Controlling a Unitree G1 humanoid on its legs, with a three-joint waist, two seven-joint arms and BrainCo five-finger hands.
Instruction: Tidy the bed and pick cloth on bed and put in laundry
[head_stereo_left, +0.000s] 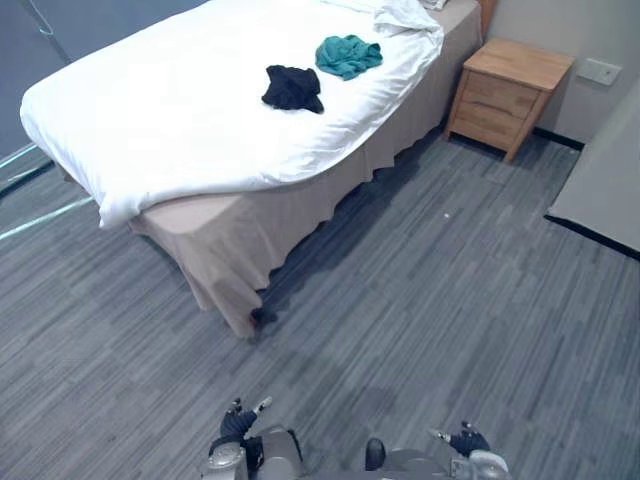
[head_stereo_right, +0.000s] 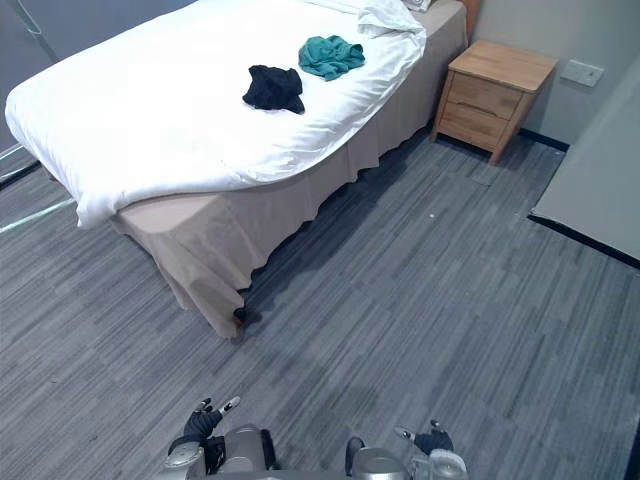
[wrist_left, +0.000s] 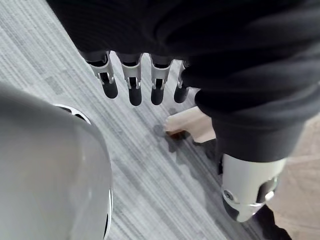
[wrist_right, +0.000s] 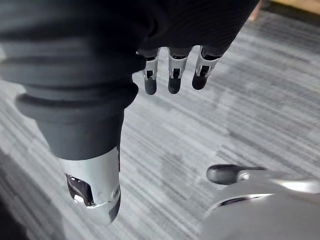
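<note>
Left eye view, looking down from our head: a bed (head_stereo_left: 230, 240) with a white duvet (head_stereo_left: 150, 120) runs on a slant from the lower left toward the upper right. Its foot corner is the part nearest us. Two cloths lie on the duvet toward the head end, close to the side of the bed that faces the open floor (head_stereo_left: 430, 300). The black cloth (head_stereo_left: 293, 88) is the nearer one. The teal cloth (head_stereo_left: 348, 55) sits just beyond it, further toward the head, and the two are near each other but apart. Both are bunched heaps with no clear long axis. A wooden nightstand (head_stereo_left: 507, 95) stands beside the head of the bed, past the cloths.

Our left hand (head_stereo_left: 240, 420) and right hand (head_stereo_left: 466, 438) hang low at the bottom edge, over bare floor, well apart from the bed. In the wrist views each hand has its fingers (wrist_left: 134, 85) straight and relaxed, thumb apart, grasping nothing.

The relation that matters is that both cloths lie far ahead of us and somewhat to the left, out of reach of either hand. We judge that we must first walk forward along the floor beside the bed. That would put the bed on our left, so the left hand would be nearer, with the black cloth first in reach.
</note>
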